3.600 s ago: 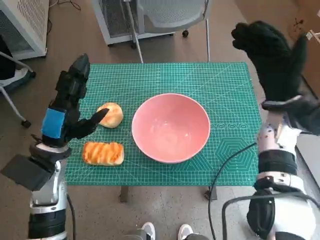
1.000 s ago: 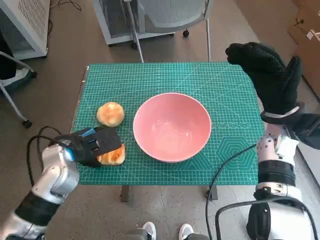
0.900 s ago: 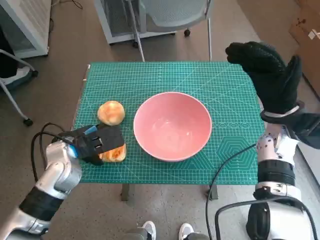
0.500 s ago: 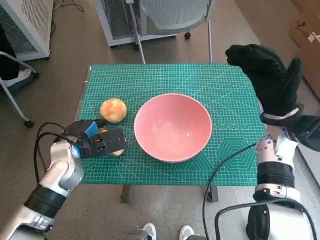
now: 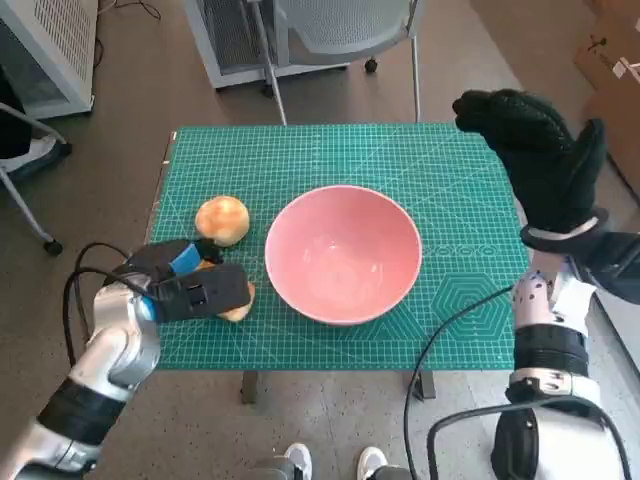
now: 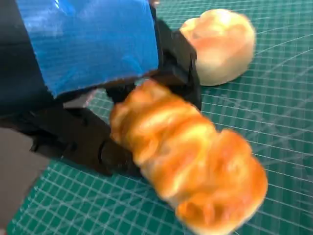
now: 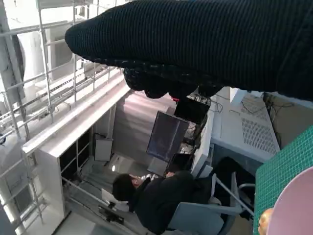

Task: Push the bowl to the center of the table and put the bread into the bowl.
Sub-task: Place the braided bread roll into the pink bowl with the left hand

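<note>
Golden loaf (image 6: 188, 169) clamped between my left hand's (image 5: 195, 290) fingers (image 6: 178, 61), ready for lifting; bowl (image 5: 343, 253) just beyond them (already central). Right hand (image 5: 540, 160) raised, fingers apart, empty.

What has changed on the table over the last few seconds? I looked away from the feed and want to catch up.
The left robot hand came down from beside the round bun and took hold of the long braided bread, which now sits tilted in its grip, nearer the pink bowl. The bowl, the round bun and the raised right robot hand stayed as they were.
</note>
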